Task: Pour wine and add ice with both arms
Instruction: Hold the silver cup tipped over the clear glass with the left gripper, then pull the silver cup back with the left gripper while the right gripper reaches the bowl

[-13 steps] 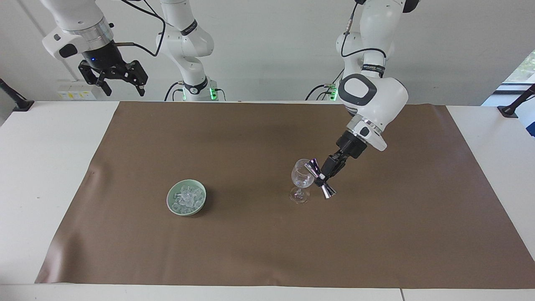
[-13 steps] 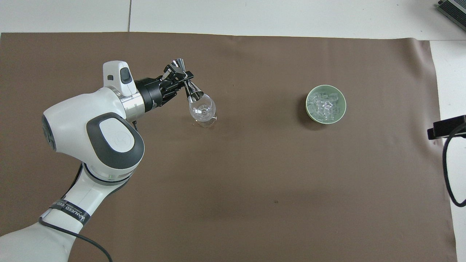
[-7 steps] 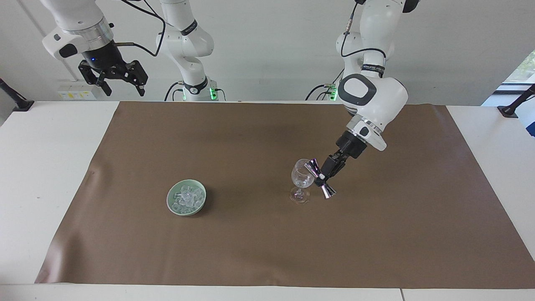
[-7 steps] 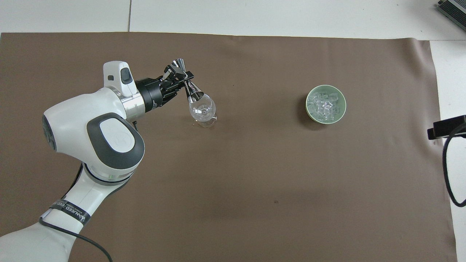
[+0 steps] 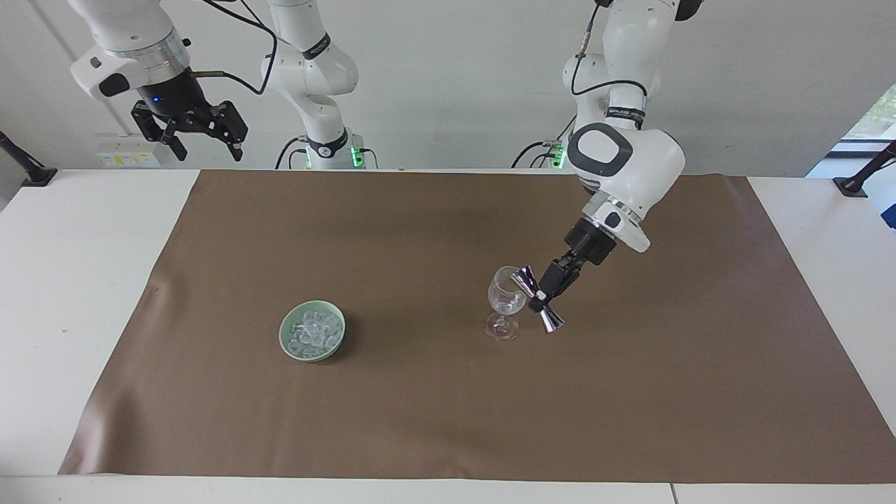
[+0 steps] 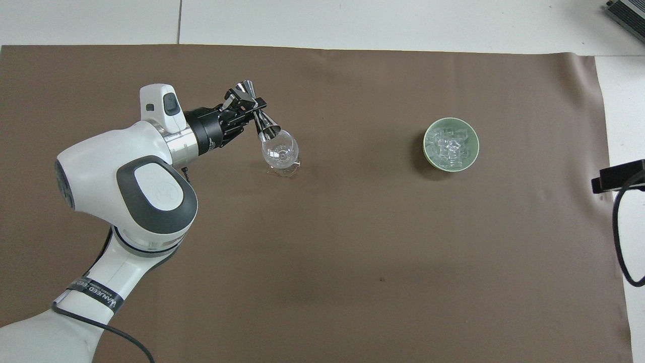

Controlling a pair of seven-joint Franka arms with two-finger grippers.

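The left gripper (image 5: 540, 297) is clamped on the waist of a silver hourglass-shaped metal jigger (image 5: 536, 298), held tilted over the brown table mat (image 5: 448, 420); in the facing view the jigger's long axis runs from about 11 o'clock to 5 o'clock, its upper mouth at the rim of the clear stemmed wine glass (image 5: 505, 302) and its lower cup pointing down and away from the glass. In the overhead view the jigger (image 6: 257, 115) slants from 11 to 5 o'clock, its lower mouth over the glass (image 6: 280, 154). The glass stands upright on the mat. The ice (image 5: 313, 332), a heap of clear chunks with no single axis, lies in a pale green round bowl (image 5: 336, 342) well apart from the glass, toward the right arm's end of the table. The right gripper (image 5: 198, 136) waits high over the white table (image 5: 63, 280) edge at that end, its fingers spread wide and holding nothing. Bare mat lies all round bowl and glass out to the mat's edges
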